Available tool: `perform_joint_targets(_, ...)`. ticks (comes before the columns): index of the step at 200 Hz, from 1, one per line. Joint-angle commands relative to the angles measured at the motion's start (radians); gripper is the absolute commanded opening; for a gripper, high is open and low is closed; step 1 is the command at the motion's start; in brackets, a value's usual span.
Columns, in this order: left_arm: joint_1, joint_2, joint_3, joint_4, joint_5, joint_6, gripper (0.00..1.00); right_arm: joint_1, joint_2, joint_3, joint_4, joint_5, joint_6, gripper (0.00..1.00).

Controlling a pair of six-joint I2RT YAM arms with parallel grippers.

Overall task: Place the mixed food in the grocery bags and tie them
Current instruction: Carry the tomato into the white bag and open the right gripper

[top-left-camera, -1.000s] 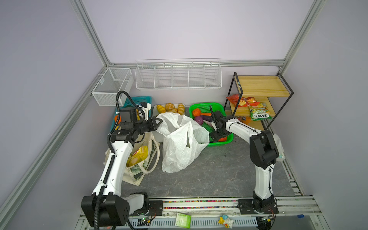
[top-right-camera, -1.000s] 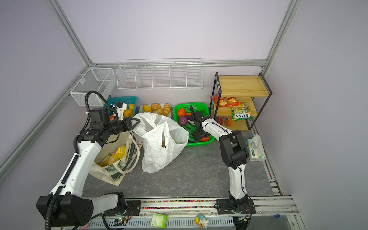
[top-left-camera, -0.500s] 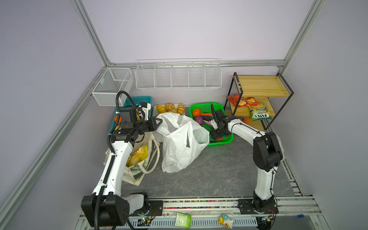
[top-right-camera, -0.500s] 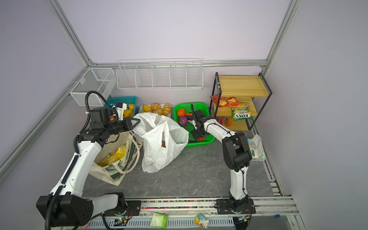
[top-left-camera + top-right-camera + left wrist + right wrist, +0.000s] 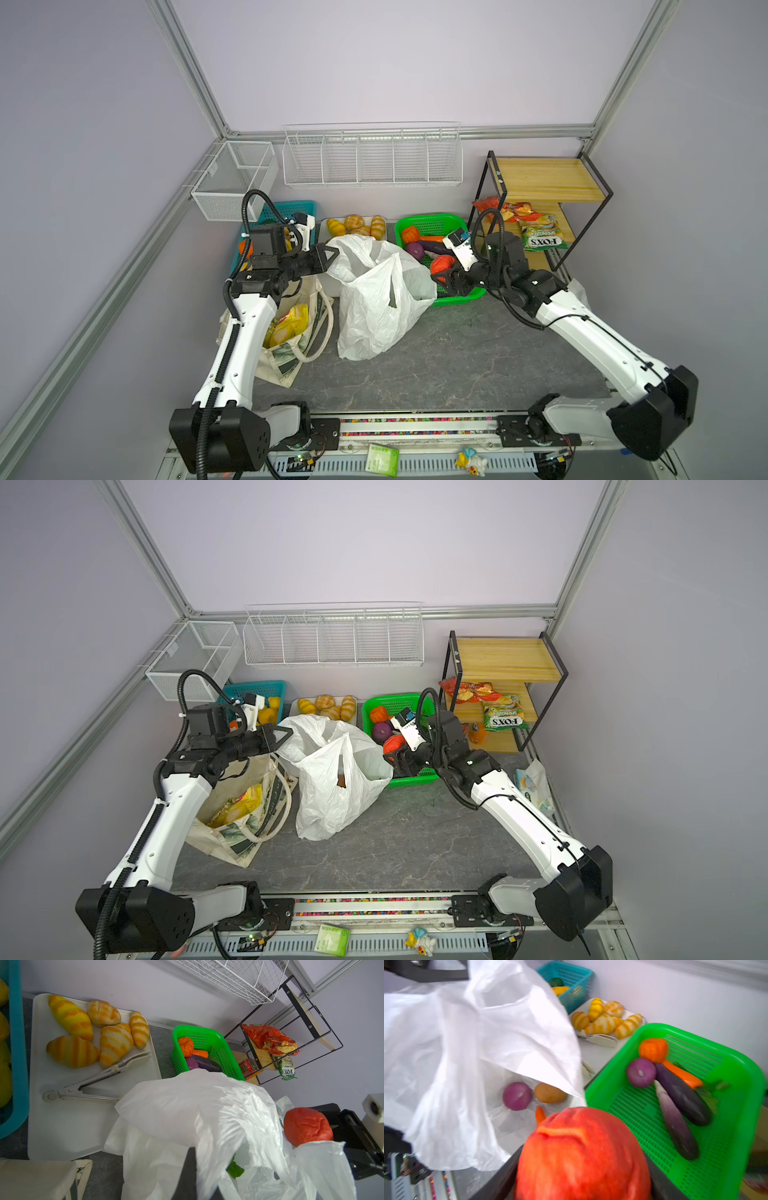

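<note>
At the left of both top views the cream canvas tote [image 5: 286,357] lies on the grey table [image 5: 457,357] with yellow snack packets [image 5: 291,326] inside. Just above it in the frame, the left fingers [image 5: 323,261] are pressed together on the rim of the white plastic bag [image 5: 374,316], which stands open at the centre. In the right wrist view a purple onion [image 5: 517,1096], a brown potato [image 5: 550,1093] and an orange carrot tip [image 5: 539,1113] lie inside that bag. Right of centre, the right fingers [image 5: 438,280] clamp the red tomato [image 5: 443,263] just beside the bag's mouth, over the green basket [image 5: 436,226], where a second onion [image 5: 414,250] and an aubergine [image 5: 432,246] lie.
</note>
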Motion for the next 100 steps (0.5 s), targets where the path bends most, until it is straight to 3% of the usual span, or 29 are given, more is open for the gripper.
perform_joint_targets(1,0.0,-0.015,-0.015,0.021,0.009,-0.011,0.0,0.046,0.083,0.025,-0.002,-0.053,-0.077,0.57)
perform_joint_targets(53,-0.003,-0.017,-0.016,0.024,0.013,-0.014,0.0,0.125,0.29,0.136,0.063,-0.009,-0.015,0.58)
perform_joint_targets(100,-0.007,-0.018,-0.016,0.025,0.016,-0.016,0.0,0.179,0.413,0.155,0.117,0.037,0.03,0.71)
